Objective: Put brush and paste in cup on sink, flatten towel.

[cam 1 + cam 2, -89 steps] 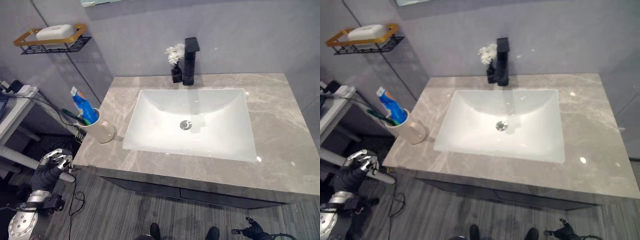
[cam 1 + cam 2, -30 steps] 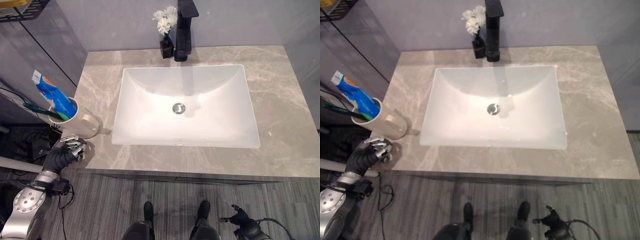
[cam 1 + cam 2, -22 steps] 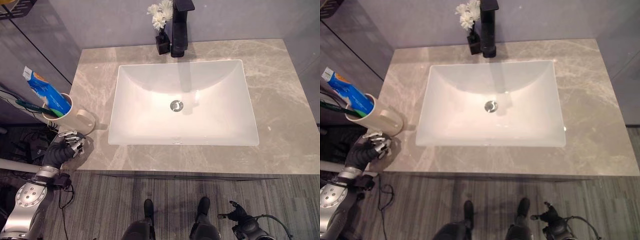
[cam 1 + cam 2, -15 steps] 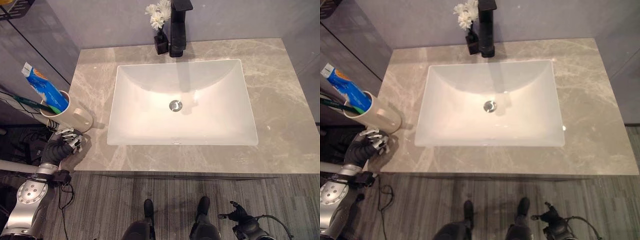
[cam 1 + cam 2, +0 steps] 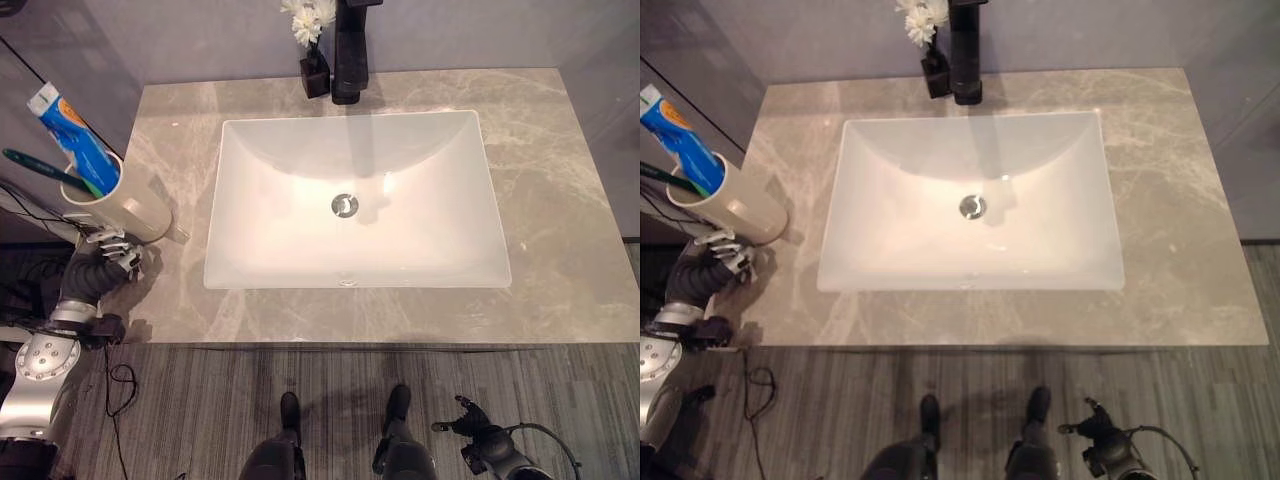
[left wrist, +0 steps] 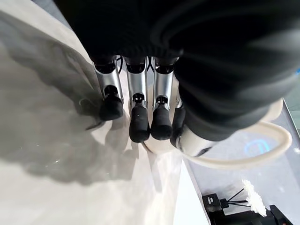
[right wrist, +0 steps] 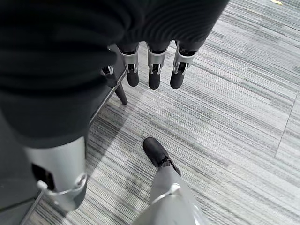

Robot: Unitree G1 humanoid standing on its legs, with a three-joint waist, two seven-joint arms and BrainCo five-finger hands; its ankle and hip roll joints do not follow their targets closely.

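Your cup (image 5: 112, 205) sits at the left edge of the worktop (image 5: 560, 210), mid-left of frame, beside the sink (image 5: 355, 200). The brush (image 5: 45, 170) and paste (image 5: 68, 135) already stand in it, so by my reading that part is done.

Left robot hand (image 5: 112, 250) is just below the cup, fingers (image 6: 139, 123) curled at its base and holding nothing. Right robot hand (image 7: 154, 65) hangs over the floor at lower right, fingers relaxed and straight, empty.

No towel in view needs flattening.
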